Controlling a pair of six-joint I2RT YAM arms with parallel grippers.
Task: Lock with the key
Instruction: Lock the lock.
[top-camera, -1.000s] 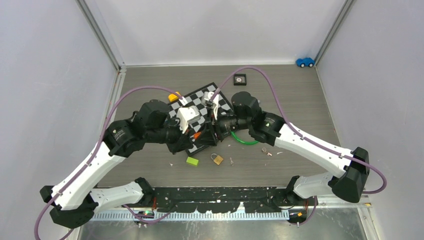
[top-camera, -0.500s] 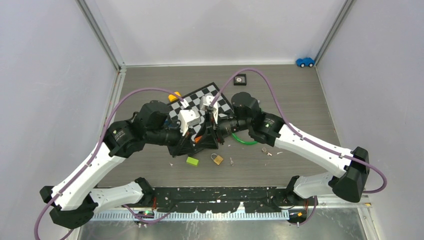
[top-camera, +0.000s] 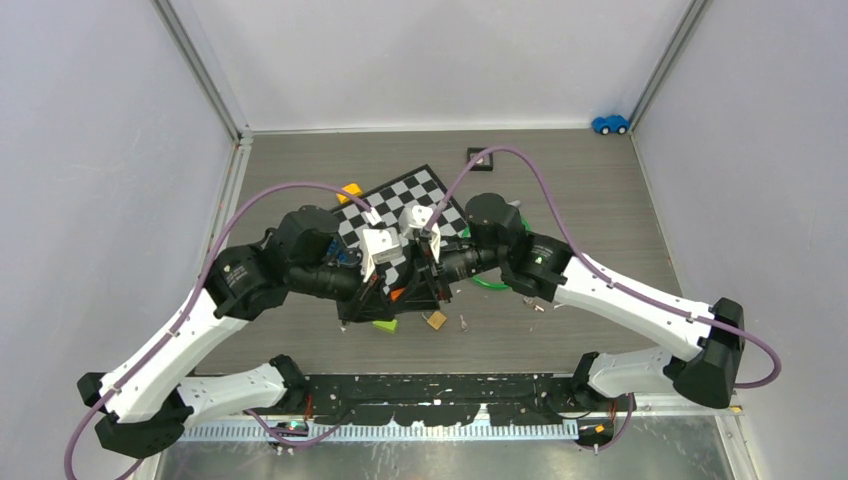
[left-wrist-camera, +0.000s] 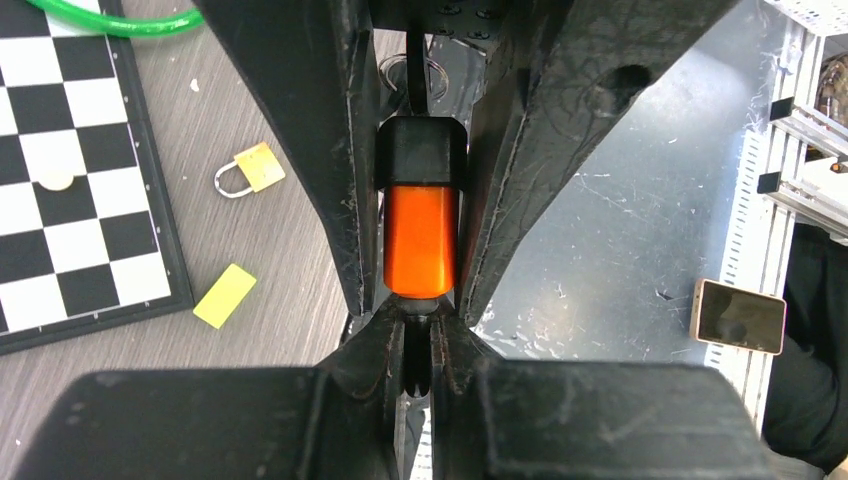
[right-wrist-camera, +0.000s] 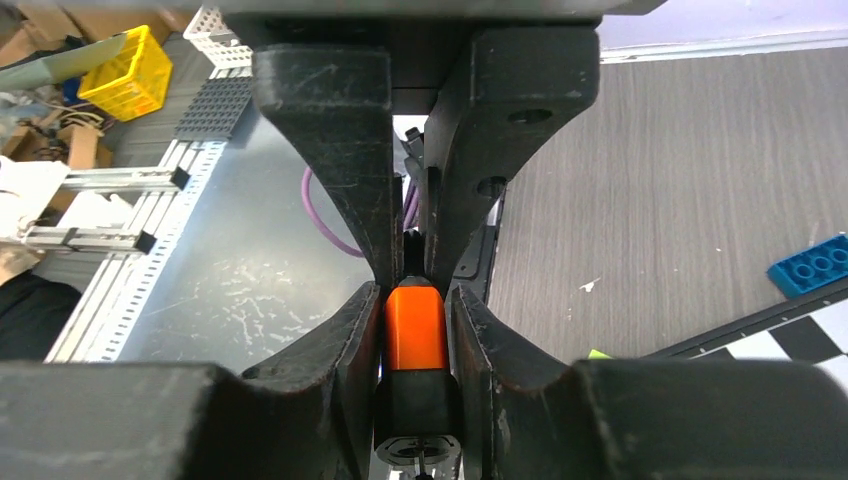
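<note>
Orange-and-black lock with a key (left-wrist-camera: 420, 215) in its end sits btwn both grippers. Left gripper (left-wrist-camera: 418, 335) is pinched tight on its thin end; right gripper (right-wrist-camera: 415, 305) hugs its sides. Small brass padlock (top-camera: 435, 320) lies nearby on grey table (top-camera: 600, 200), not touching them.

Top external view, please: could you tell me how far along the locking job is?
Done: the orange-and-black lock, with its key in it, is off the table. In hand: the left gripper is shut on its thin end while the right gripper clamps the orange body, apparently a handover.
</note>
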